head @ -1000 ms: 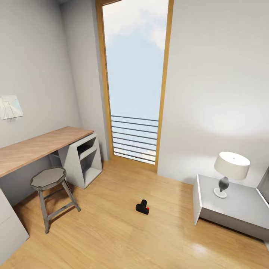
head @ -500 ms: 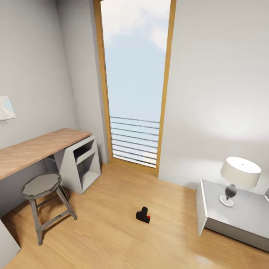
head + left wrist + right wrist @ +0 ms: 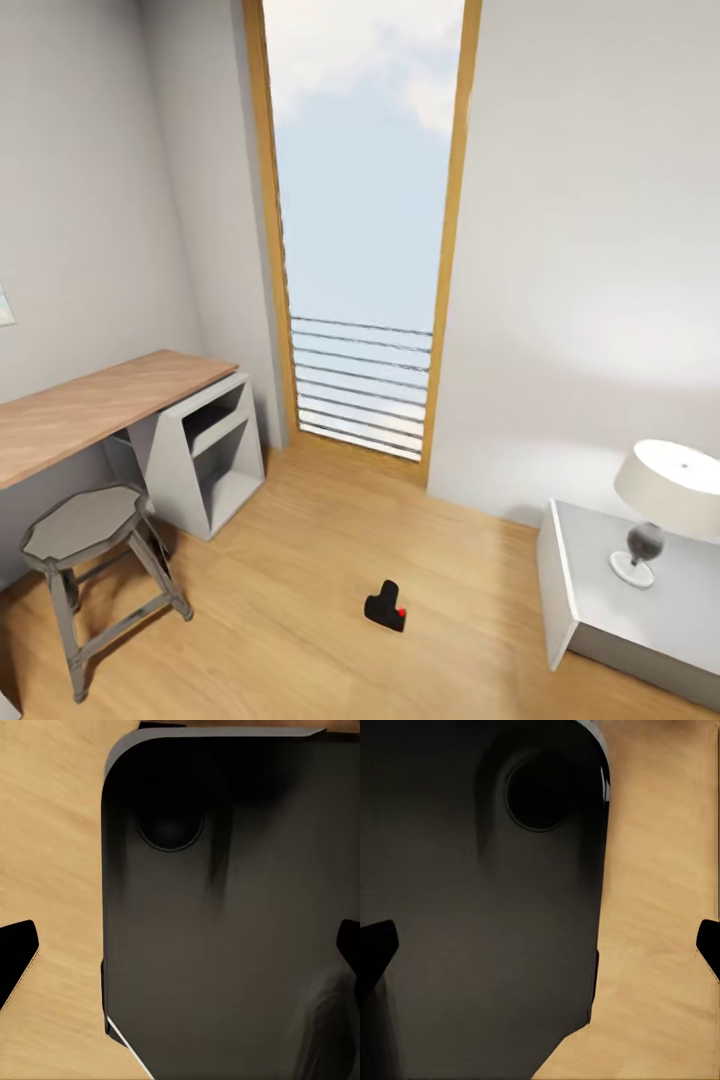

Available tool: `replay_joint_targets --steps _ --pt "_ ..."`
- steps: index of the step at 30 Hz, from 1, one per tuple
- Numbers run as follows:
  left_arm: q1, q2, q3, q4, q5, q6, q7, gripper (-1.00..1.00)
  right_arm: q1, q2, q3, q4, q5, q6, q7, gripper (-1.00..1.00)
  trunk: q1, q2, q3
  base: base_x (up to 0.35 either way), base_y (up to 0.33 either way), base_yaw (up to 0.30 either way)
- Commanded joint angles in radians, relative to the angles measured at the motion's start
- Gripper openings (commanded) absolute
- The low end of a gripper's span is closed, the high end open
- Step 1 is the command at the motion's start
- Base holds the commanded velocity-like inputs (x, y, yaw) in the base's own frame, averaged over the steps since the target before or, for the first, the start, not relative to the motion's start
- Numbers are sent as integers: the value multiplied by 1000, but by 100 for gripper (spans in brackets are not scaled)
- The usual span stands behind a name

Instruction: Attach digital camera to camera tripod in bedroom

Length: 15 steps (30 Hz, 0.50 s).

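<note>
The digital camera (image 3: pixel 385 606), small and black with a red button, lies on the light wood floor of the bedroom, in front of the tall window in the head view. The camera tripod is out of view. In the left wrist view my left gripper (image 3: pixel 184 956) is open, its black fingertips (image 3: pixel 16 961) spread wide over my own dark base and the wood floor. My right gripper (image 3: pixel 544 945) is open in the same way, with nothing between its fingertips (image 3: pixel 376 945).
A wooden desk (image 3: pixel 90 405) with a grey shelf unit (image 3: pixel 205 455) runs along the left wall, and a grey stool (image 3: pixel 85 525) stands before it. At the right is a grey nightstand (image 3: pixel 600 620) bearing a lamp (image 3: pixel 670 500). The window (image 3: pixel 360 220) has railing bars.
The whole head view has shifted: stool and desk slid left, nightstand and lamp right, the camera lower in the picture. That is my own motion; nothing in the room moved.
</note>
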Motion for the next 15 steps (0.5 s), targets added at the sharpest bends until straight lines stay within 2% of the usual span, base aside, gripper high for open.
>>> replay_joint_targets --steps 1,4,8,15 --pt "0 0 1 0 5 -1 0 100 0 0 1 0 1 -5 0 100 1 0 -1 321 17 0" --pt "0 0 1 0 5 -1 0 100 0 0 1 0 0 -9 1 100 1 0 -1 321 45 -13" --pt "0 0 1 0 5 -1 0 100 0 0 0 0 -1 -12 1 100 1 0 -1 305 74 -134" --pt "0 0 1 0 5 -1 0 100 0 1 0 0 -2 -13 0 100 1 0 -1 106 25 -218"
